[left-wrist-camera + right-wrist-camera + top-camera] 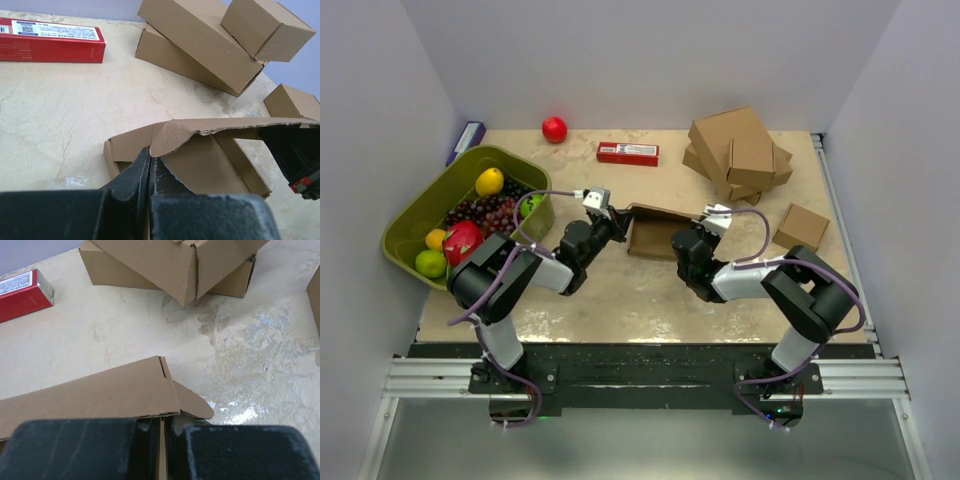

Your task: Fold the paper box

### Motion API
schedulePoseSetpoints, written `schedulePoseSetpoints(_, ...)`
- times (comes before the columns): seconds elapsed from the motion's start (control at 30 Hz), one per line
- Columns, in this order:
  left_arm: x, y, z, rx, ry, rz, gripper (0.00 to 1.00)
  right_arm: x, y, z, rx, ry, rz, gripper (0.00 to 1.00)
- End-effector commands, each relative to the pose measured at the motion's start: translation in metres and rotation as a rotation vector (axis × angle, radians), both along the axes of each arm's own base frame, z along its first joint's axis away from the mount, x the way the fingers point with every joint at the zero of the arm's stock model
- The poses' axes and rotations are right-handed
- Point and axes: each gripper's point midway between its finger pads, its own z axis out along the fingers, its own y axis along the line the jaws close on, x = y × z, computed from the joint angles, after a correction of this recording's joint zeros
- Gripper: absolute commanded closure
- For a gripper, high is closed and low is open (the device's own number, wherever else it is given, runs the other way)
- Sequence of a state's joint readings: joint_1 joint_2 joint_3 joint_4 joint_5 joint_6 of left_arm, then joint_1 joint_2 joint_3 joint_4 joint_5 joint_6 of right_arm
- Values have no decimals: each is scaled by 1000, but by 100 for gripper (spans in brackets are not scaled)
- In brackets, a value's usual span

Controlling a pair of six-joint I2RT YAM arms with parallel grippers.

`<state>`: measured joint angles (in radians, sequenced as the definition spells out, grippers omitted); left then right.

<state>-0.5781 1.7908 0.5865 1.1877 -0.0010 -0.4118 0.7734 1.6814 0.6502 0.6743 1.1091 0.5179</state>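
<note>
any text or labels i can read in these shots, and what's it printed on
No text can be read in any view.
red box, white label: small black print, too small and blurred to read.
paper box, stacked cardboard boxes, small box: plain brown, no print seen.
purple item: too small to tell.

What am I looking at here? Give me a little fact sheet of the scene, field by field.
Job: folding the paper box
Box state: partly folded, top flap raised
Left gripper: shut, pinching the box's left edge
Right gripper: shut on the box's right flap
Behind: pile of cardboard boxes, red carton, round red object
Left side: green tub holding fruit
Right side: small brown box
</note>
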Motion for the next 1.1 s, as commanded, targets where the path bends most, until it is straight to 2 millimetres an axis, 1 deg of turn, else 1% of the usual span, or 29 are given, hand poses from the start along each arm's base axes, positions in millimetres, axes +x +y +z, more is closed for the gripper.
schedulePoseSetpoints(0.0,-19,-26,5,-48,26,-100,100,-12,4,-19,32,39,8,100)
schedulePoseSetpoints(0.1,-18,-30,11,-54,19,-106,100,-13,3,-22,23,46,-3,100)
schedulePoseSetpoints(0.33,-19,-42,12,-83,26,-130,100,-15,4,-27,18,56,-2,100)
schedulePoseSetpoints(0.5,-18,-49,18,-104,25,-136,100,-15,4,-30,16,62,-2,100)
schedulePoseSetpoints(0.7,-18,-52,14,-131,61,-122,100,-15,4,-31,17,64,-5,100)
schedulePoseSetpoints(0.83,-21,-56,12,-179,91,-130,100,-15,4,-32,18,65,-6,100)
schedulePoseSetpoints(1.07,-19,-65,24,-209,95,-137,100,-15,4,-33,24,66,-7,100)
